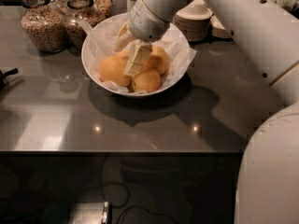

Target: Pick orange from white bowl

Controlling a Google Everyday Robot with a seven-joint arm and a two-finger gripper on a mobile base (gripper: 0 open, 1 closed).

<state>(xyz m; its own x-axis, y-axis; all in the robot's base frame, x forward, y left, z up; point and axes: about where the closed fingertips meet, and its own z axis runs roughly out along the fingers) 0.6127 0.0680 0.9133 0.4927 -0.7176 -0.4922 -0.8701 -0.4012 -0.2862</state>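
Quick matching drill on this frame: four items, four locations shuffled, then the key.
Items:
1. gripper
2. oranges
3. glass jars
4. stacked paper bowls

Places:
A. back left of the picture, beside the white bowl
B. lying on crinkled paper inside the white bowl
C. at the arm's end, lowered among the fruit
D. behind the white bowl, toward the picture's right

Pairs: 1-C, 2-B, 3-A, 4-D

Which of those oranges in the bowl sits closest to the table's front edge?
The orange at the front of the white bowl, just right of the gripper; the other three sit farther back, either side of it.
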